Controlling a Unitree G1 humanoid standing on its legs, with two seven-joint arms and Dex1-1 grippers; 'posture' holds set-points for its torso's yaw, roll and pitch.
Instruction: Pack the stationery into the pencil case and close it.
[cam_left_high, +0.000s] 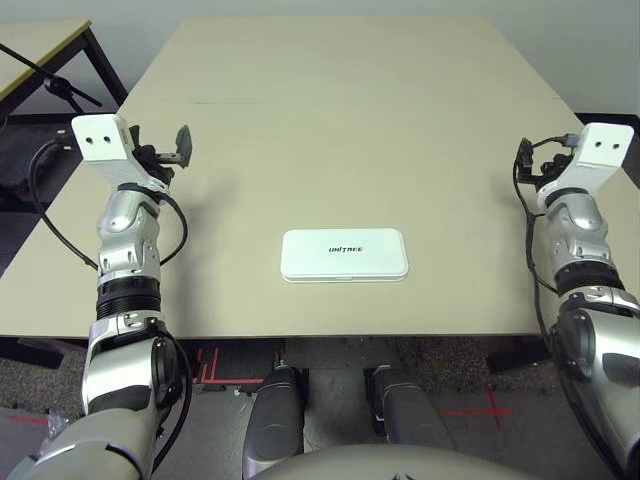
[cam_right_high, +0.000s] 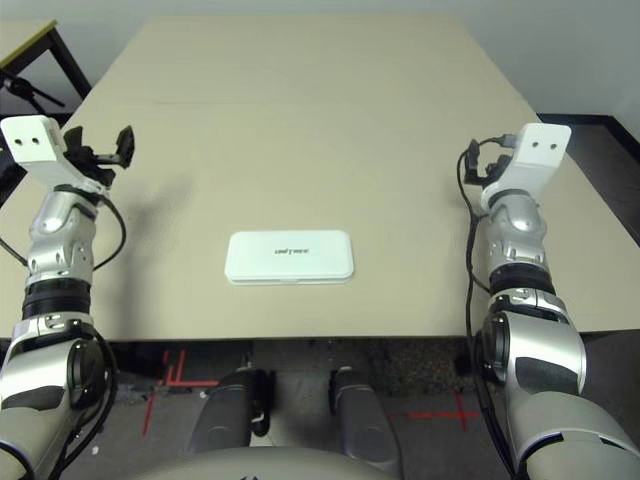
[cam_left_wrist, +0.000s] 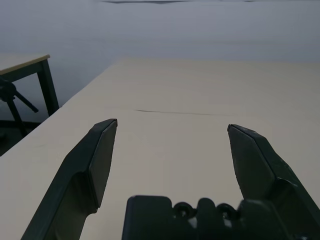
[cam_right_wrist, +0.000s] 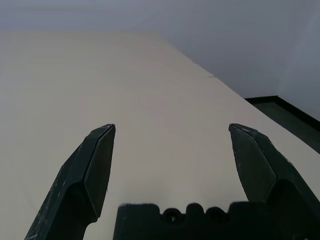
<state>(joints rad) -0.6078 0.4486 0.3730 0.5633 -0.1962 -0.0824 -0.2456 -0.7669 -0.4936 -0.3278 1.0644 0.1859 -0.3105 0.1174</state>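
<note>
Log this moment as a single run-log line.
pencil case: closed, flat near table front edge | stationery: none on tabletop | left tool: open, empty, out left | right tool: open, empty, out right

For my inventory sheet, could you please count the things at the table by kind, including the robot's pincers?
Pencil case, white, closed: 1
Pincers, black, open and empty: 2, left pincer, right pincer
Table, beige: 1
Total: 4
</note>
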